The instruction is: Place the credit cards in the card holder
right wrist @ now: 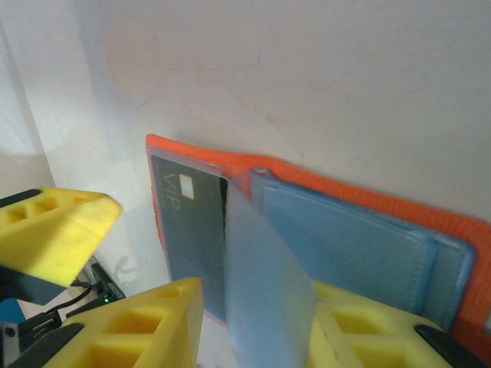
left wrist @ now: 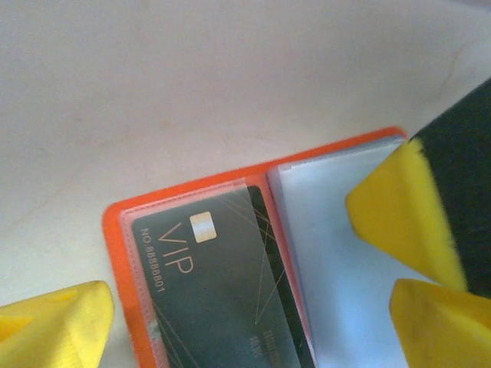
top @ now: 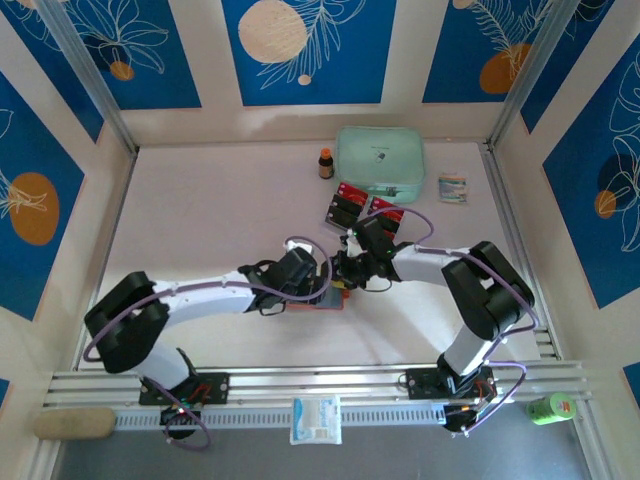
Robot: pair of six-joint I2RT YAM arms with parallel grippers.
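The orange card holder (left wrist: 116, 261) lay open on the table (left wrist: 192, 77), between both arms. 1 black card (left wrist: 222, 291) sat in its clear pocket. The left gripper (left wrist: 253, 300) was spread wide and held nothing. The right gripper (right wrist: 257, 287) had a pale page (right wrist: 268, 268) between its fingers, but I could not tell if it pinched it. More cards (top: 352, 203) lay far back by a green pouch (top: 380, 160).
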